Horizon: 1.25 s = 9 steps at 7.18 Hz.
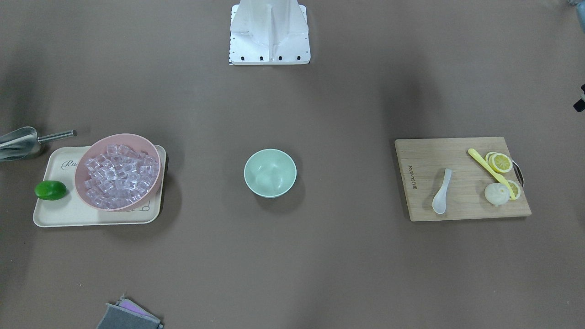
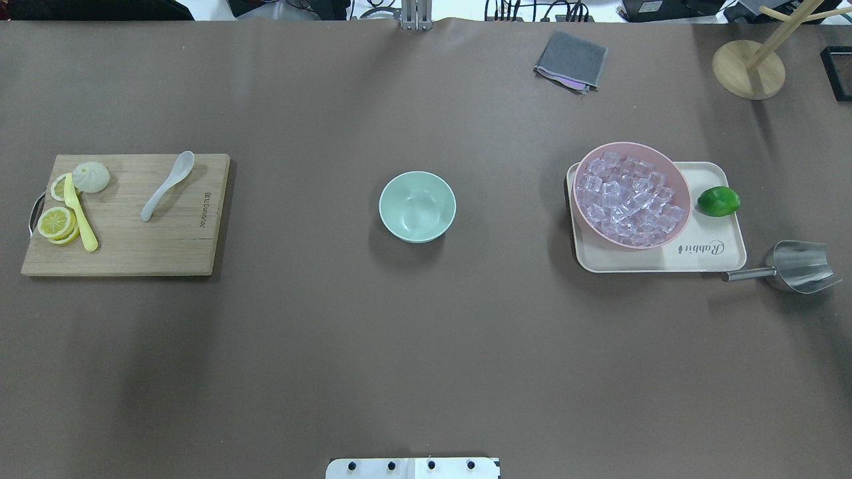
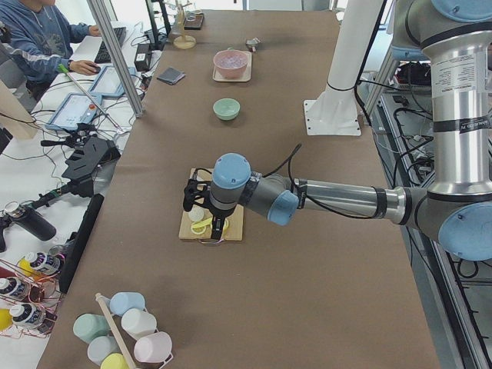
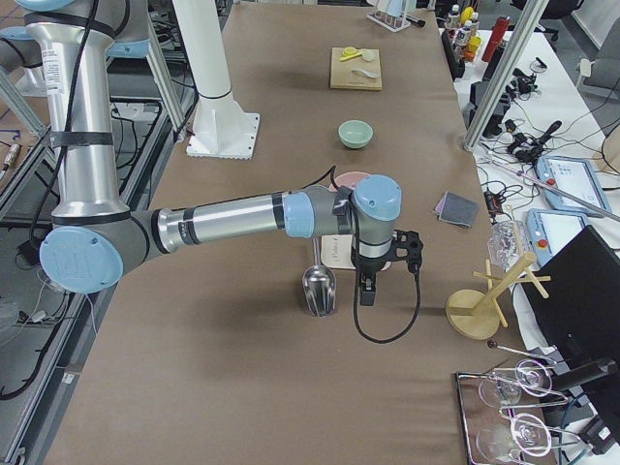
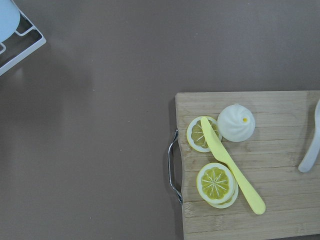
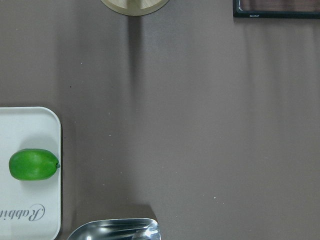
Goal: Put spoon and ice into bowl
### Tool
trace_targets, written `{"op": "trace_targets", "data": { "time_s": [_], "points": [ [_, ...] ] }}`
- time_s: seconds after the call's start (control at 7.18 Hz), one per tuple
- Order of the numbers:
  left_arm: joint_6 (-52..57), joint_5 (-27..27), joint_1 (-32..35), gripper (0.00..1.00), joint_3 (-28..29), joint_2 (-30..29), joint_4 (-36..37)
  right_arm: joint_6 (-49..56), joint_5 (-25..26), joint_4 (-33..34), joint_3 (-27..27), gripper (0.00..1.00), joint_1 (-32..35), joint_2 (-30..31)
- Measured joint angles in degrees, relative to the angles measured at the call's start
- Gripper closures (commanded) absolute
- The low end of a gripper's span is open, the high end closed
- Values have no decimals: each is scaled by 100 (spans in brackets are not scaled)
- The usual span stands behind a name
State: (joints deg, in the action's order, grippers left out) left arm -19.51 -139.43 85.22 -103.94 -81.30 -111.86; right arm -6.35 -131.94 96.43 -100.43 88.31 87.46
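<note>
Spoon (image 2: pixel 166 186) lies flat on the cutting board (image 2: pixel 166 246), well apart from the mint bowl (image 2: pixel 417 206) and at about 9 o'clock from it in the overhead view. Its long axis runs on a slant: the handle tip points to roughly 7 o'clock and the deep scoop to 1 o'clock, hollow side seemingly up. It looks light, stiff and glossy, so it will probably slip under a loose pinch. The best hold is likely across the narrow handle, near its middle, with the fingers brought right down to the wood, since it sits low.

The ice (image 2: pixel 629 199) is heaped in the pink bowl (image 2: pixel 626 145) on the tray (image 2: pixel 699 256), at about 3 o'clock from the mint bowl. The cubes look small, slick and loose. A direct pinch would likely take one at most and may squirt it out. The metal scoop (image 2: pixel 799 266), at 4 o'clock from the tray with its handle pointing back toward the tray, seems the surer tool.

The mint bowl is empty, so neither part of the task is done.

The left gripper (image 3: pixel 218 224) hangs above the board's handle end and the right gripper (image 4: pixel 366 289) hangs beside the metal scoop. Only the side views show them, and both are wide open. Neither appears to hold anything.
</note>
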Motion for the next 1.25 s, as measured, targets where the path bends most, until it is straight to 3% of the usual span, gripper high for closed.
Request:
{"op": "trace_targets", "data": {
  "time_s": [0.84,0.98,1.25],
  "points": [
    [-4,-63,-77,8,-152,39,-366,-135,-247,-5,-433,0,-173,53],
    [-16,-68,-175,3,-177,-22,-370,-388,-242,-47,-524,0,-322,39],
    [-221,-55,-407,3,-270,-276,-362,-1303,-211,-483,-727,0,-831,-45]
  ]
}}
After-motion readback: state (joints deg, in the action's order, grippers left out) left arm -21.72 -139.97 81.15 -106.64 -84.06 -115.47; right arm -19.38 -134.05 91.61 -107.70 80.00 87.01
